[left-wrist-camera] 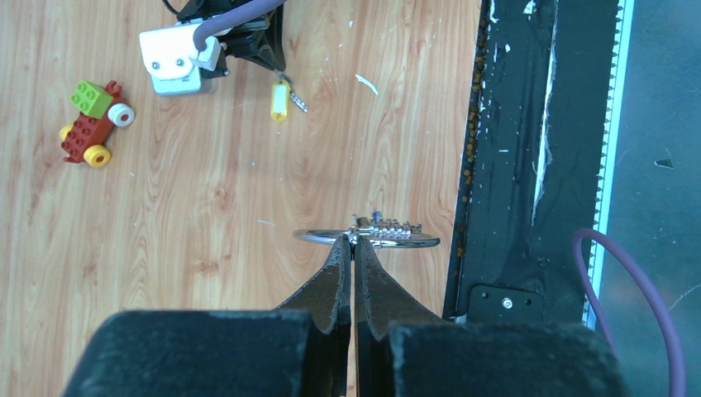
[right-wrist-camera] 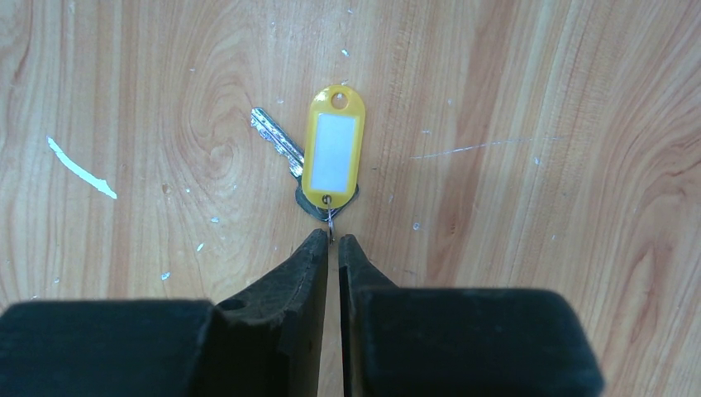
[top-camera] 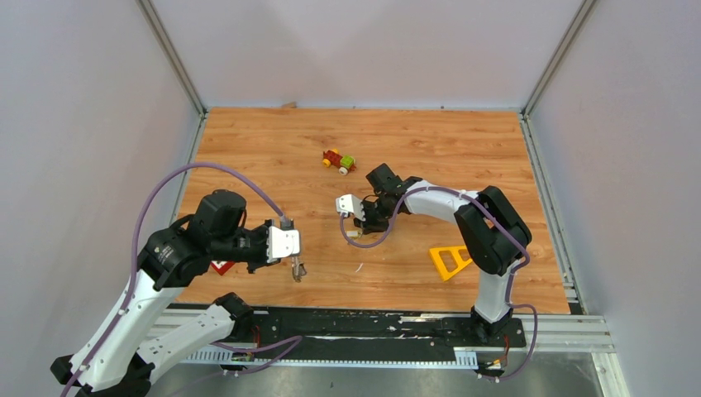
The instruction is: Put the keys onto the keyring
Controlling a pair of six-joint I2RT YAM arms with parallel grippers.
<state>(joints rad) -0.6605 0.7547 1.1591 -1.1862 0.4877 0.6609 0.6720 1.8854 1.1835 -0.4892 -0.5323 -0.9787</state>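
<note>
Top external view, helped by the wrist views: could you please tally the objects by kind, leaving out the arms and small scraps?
Toy car: 1
Yellow triangle: 1
Red-and-white triangle: 1
Key with yellow tag: 1
Keyring: 1 (what is threaded on it is too small to count)
Total: 5

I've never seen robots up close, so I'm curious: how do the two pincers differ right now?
The left pincer is squeezed fully shut on the silver keyring. The right pincer shows a thin slit between its tips. The left one plainly holds its ring. The right one's tips only meet the small wire loop of the yellow-tagged key lying on the table, and whether it grips is unclear. Both are black and taper to fine points.
</note>
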